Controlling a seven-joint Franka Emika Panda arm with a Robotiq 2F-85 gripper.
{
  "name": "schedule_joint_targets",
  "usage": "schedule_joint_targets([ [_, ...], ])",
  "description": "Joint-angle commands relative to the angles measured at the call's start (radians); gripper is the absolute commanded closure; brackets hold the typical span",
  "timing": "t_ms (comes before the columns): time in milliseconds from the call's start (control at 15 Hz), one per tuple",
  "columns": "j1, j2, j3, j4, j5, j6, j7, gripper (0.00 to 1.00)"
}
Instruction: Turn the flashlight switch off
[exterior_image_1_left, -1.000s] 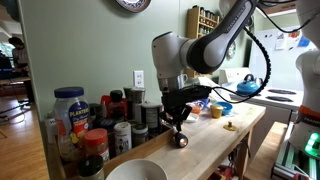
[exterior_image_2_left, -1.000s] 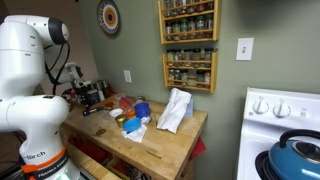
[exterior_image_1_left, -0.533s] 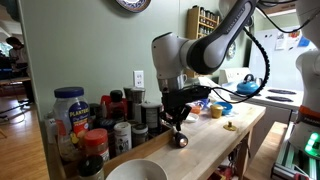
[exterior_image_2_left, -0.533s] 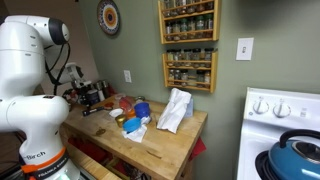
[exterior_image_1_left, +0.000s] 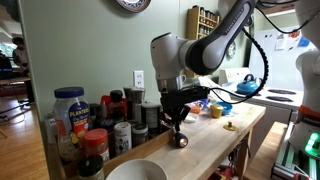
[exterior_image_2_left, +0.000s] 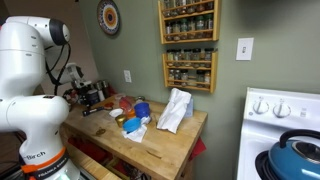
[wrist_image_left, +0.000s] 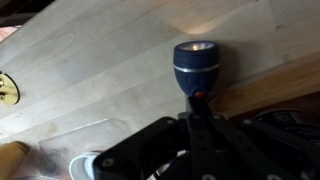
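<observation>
My hand (wrist_image_left: 202, 108) has its fingers drawn together with nothing between them. The tips are right at the red button of the flashlight (wrist_image_left: 195, 64), which rests on the wooden desk (wrist_image_left: 90, 60).

I judge the flashlight to be small, light and rigid. With its round body on smooth wood, it would likely roll or skid under a slanted push. If I must hold it, I would take the narrower barrel behind the head.

The wrist view shows the lens lit and a glow on the wood ahead. An exterior view shows my hand (exterior_image_1_left: 178, 123) poised upright over the flashlight (exterior_image_1_left: 181, 140), with jars (exterior_image_1_left: 100, 125) close behind. In the remaining view I cannot make the flashlight out.
</observation>
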Motion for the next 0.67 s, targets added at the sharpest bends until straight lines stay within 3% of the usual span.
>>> schedule_joint_targets([
  [0,0.018,0.006,-0.013,0.004,-0.013,-0.021,-0.004,1.00],
  [600,0.018,0.015,-0.009,0.010,-0.009,-0.024,-0.026,1.00],
])
